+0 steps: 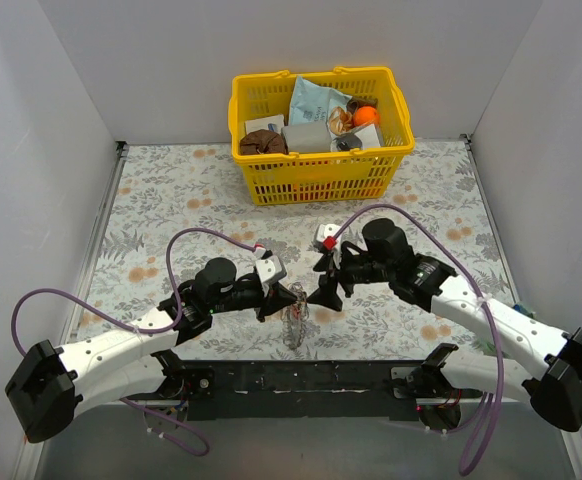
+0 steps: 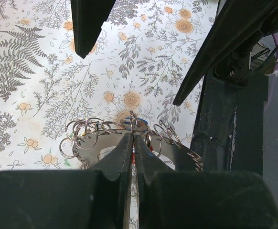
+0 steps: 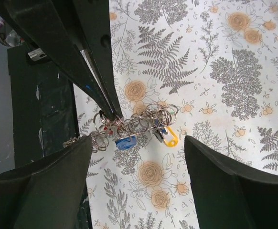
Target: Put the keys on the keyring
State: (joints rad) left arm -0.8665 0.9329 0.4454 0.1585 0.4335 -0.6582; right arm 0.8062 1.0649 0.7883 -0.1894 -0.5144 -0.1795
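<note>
My left gripper [image 1: 279, 298] is shut on the keyring [image 2: 97, 146], a flat silver band strung with many small wire rings. The fingers pinch its top edge, and a bit of red shows between them. In the right wrist view, a blue-headed key [image 3: 125, 141], a yellow-headed key [image 3: 170, 139] and a small red one [image 3: 111, 134] hang from the ring cluster under the left gripper's fingertips [image 3: 109, 109]. My right gripper [image 3: 138, 140] is open and empty, its fingers spread just to the right of the cluster. In the top view it [image 1: 325, 287] faces the left gripper closely.
A yellow basket [image 1: 321, 170] with packets and food items stands at the back centre. The black base rail [image 1: 301, 378] runs along the near edge, right beside the keyring. Floral cloth [image 1: 171, 190] covers the table; grey walls stand on both sides.
</note>
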